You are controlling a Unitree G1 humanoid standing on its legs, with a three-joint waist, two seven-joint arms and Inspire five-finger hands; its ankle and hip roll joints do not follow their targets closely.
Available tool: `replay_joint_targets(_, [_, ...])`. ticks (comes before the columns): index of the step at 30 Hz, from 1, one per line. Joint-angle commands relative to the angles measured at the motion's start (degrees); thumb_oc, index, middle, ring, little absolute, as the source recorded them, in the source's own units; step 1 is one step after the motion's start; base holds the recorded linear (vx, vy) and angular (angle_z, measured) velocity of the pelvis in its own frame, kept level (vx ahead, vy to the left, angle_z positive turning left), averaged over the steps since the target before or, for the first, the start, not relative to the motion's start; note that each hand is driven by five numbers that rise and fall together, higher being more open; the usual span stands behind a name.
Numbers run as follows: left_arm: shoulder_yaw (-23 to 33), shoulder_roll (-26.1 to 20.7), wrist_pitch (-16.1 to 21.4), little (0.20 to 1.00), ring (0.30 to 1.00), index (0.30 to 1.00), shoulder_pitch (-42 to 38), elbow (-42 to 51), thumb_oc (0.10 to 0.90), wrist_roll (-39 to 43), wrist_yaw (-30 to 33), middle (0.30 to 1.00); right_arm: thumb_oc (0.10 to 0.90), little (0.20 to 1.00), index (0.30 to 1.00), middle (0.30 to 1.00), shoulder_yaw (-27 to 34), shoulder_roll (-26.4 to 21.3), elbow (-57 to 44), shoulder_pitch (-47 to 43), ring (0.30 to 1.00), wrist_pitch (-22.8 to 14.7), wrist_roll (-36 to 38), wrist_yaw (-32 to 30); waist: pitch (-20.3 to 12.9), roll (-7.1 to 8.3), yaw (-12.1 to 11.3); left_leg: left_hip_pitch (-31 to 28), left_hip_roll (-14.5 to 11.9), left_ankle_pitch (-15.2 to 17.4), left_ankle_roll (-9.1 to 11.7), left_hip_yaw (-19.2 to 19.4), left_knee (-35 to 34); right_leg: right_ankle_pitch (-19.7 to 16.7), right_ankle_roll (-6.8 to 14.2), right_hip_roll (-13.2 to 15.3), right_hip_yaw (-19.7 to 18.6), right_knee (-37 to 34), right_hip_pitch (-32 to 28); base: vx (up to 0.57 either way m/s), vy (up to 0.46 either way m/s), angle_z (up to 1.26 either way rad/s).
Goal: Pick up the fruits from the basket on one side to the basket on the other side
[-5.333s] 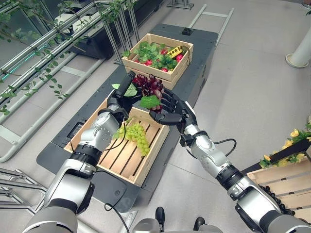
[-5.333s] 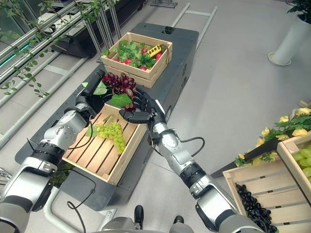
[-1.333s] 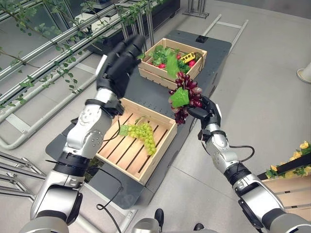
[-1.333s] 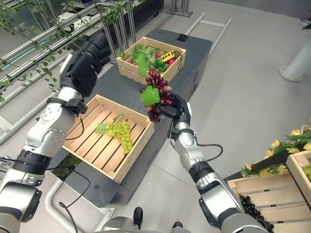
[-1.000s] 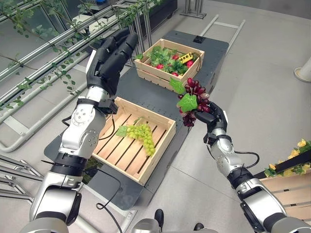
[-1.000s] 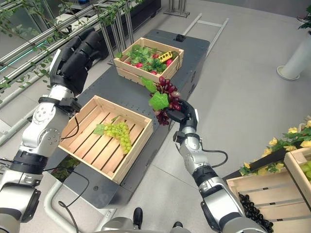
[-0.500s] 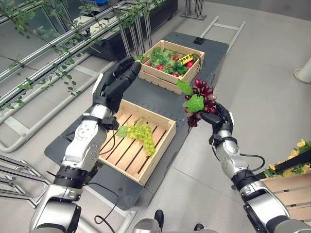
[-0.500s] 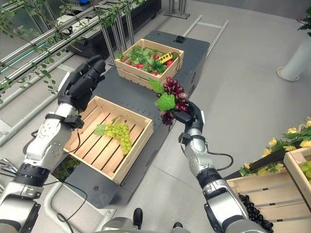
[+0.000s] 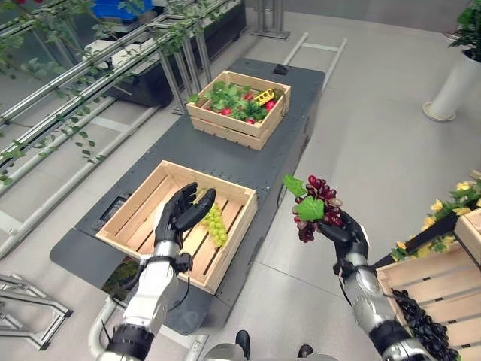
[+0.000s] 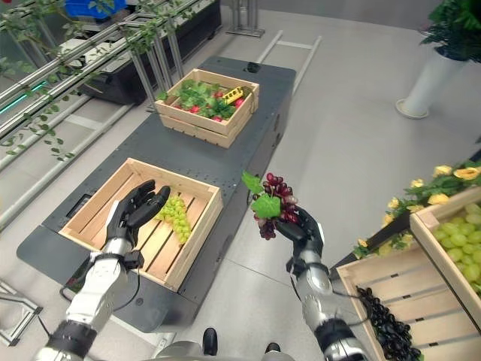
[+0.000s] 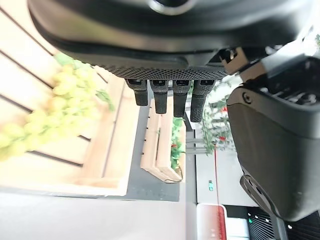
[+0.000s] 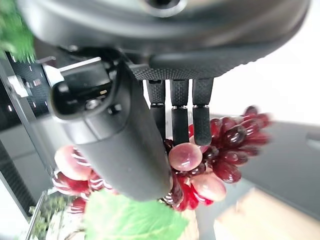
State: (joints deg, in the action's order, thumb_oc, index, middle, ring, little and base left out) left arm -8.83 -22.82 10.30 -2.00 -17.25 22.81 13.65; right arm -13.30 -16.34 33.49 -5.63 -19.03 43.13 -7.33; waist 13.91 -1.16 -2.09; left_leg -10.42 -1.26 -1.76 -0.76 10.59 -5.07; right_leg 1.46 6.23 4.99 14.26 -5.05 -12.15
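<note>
Carried clear of the cart since the earlier frames, the red grape bunch (image 9: pixel 314 209) now sits over open floor, fingers of the right hand (image 9: pixel 344 235) curled round its stem end. Left hand (image 9: pixel 180 215) has dropped low over the near crate (image 9: pixel 230 239), fingers straight and released, holding nothing. Judged progress: one bunch lifted out and in transit toward the right-side crates (image 10: pixel 398 269), one holding green grapes, the other black; placement remains. Count: one green grape bunch (image 9: pixel 215 222) left in the near crate; one far crate (image 9: pixel 235 136) of red fruit and leaves, untouched
</note>
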Motion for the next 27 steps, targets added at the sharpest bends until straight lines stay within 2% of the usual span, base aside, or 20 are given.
replay_joint_targets(1, [-0.88,1.27,8.49,0.900,0.900,0.900,-4.23,-1.46,0.800,-1.81,1.94,0.900,0.400,0.300,0.300,0.300,3.03,-0.05,-3.85,-3.76,0.300,-8.31,-1.33,4.54,-5.66,0.21,1.16,-0.57,-1.11,6.06,1.61,0.05,0.07,0.27,-2.46,-0.37,0.38,0.05,1.08,-0.02,-0.010,-0.23])
replay_joint_targets(8, [-1.78,2.82,7.58,0.900,0.900,0.900,-1.67,-4.93,0.800,-2.87,3.41,0.900,0.400,0.300,0.300,0.300,3.07,2.64,-3.57,1.37,0.300,-7.67,-1.36,5.11,-4.59,0.53,3.44,-0.77,-1.62,6.09,1.63,1.98,0.07,-0.31,-2.11,-0.64,-1.59,0.05,1.99,-0.02,-0.018,-0.19])
replay_joint_targets(15, [-4.15,2.65,6.20,0.900,0.900,0.900,-2.07,-6.77,0.800,-2.65,1.26,0.900,0.400,0.300,0.300,0.300,3.09,3.47,0.77,3.08,0.300,-7.18,-0.12,6.44,-3.91,-0.12,5.48,-1.10,-1.90,6.12,1.66,3.68,0.07,-0.56,-1.91,-1.00,-3.50,0.05,2.65,-0.02,-0.021,-0.19])
replay_joint_targets(19, [-5.74,2.70,4.94,0.900,0.900,0.900,-3.99,-7.06,0.800,-0.85,0.72,0.900,0.400,0.300,0.300,0.300,3.22,3.28,2.83,2.87,0.300,-8.23,-0.66,5.75,-3.27,-0.63,6.45,-0.93,-2.06,5.87,1.79,4.31,0.07,-0.58,-1.91,-1.21,-4.38,0.32,3.32,-0.04,-0.058,-0.14])
replay_joint_targets(23, [-6.72,3.20,3.78,0.900,0.900,0.900,-5.68,-7.37,0.800,-0.13,1.84,0.900,0.400,0.300,0.300,0.300,3.06,2.65,3.50,1.97,0.300,-8.79,-2.38,4.26,-2.46,-0.91,7.03,-0.46,-2.29,5.59,1.92,4.73,0.07,-0.14,-2.25,-1.65,-4.74,1.31,4.39,-0.05,-0.070,-0.12])
replay_joint_targets(27, [-6.52,3.84,2.84,0.900,0.900,0.900,-5.43,-7.98,0.800,2.42,1.36,0.900,0.400,0.300,0.300,0.300,3.67,1.99,3.78,2.38,0.300,-8.63,-3.85,3.80,-1.71,-0.55,7.75,-0.09,-2.80,5.62,2.27,5.58,1.97,1.32,-3.33,-2.46,-5.41,3.75,5.56,-0.01,-0.084,-0.08])
